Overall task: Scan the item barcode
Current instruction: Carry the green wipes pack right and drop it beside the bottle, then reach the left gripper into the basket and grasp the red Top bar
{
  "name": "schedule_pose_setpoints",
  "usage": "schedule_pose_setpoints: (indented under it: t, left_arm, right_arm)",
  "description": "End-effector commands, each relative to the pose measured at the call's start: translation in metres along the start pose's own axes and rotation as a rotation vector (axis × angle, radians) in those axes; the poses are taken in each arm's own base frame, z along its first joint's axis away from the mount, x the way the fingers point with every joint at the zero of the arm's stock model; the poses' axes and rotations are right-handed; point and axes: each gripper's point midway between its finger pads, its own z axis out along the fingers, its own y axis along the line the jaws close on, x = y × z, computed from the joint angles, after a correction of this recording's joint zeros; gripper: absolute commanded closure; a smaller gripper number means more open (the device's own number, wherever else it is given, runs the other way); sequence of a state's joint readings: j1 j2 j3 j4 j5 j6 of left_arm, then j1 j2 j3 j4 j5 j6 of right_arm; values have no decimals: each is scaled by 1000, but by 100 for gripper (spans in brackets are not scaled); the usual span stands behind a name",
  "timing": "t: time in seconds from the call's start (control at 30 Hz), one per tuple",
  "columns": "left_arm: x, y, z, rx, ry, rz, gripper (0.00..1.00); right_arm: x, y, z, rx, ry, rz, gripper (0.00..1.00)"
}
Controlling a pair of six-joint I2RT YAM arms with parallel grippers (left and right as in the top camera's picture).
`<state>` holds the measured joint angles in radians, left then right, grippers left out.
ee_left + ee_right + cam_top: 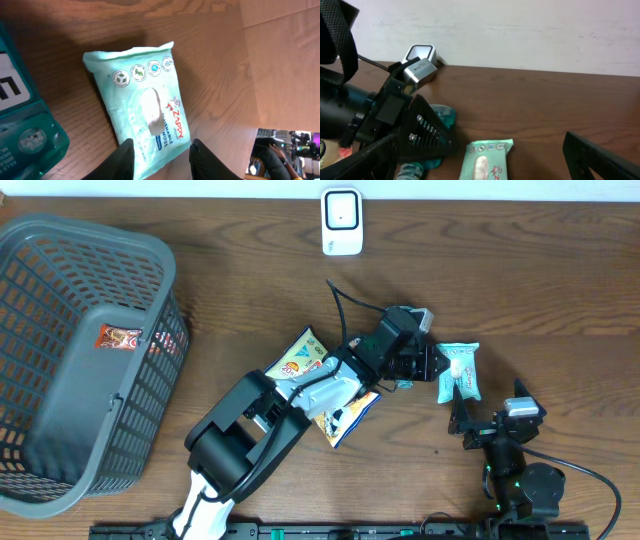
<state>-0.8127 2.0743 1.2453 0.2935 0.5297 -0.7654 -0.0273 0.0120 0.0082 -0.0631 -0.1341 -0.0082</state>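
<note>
The item, a pale green pack of wet wipes (460, 370), lies flat on the wooden table right of centre. It also fills the left wrist view (145, 105) and shows in the right wrist view (485, 160). My left gripper (430, 364) reaches across to its left edge. Its jaws (161, 150) stand partly open above the pack. My right gripper (463, 420) is wide open (485, 167) just in front of the pack, holding nothing. The white barcode scanner (341, 221) stands at the table's far edge (420, 52).
A grey basket (60, 430) with a red packet (120, 337) in it fills the left side. A colourful snack bag (298, 360) lies under my left arm. A teal bottle (25, 125) sits just left of the wipes.
</note>
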Motion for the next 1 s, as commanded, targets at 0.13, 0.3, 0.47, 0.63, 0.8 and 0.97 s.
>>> schedule_pose_setpoints:
  t: [0.13,0.3,0.47,0.63,0.8,0.97]
  left_arm:
    - [-24,-25,-35,-51,-82,69,57]
    - [-32,-12,-80,-273,-140,146,50]
    - [-45,-20,-123,-388,-225,212,41]
    - [-53,-33,-174,-478,-303,274,40]
    - [-52,-37,-228,-599,-350,352,21]
    - [-54,-21,-268,-720,-366,365,2]
  right_arm:
    - [0,3,0,-11,-2,9,1]
    - [0,3,0,-11,-2,9,1]
    - [0,3,0,-11,-2,9,1]
    - [0,3,0,-11,-2,9,1]
    - [0,3,0,-11,-2,9,1]
    - [0,3,0,-11,-2,9,1]
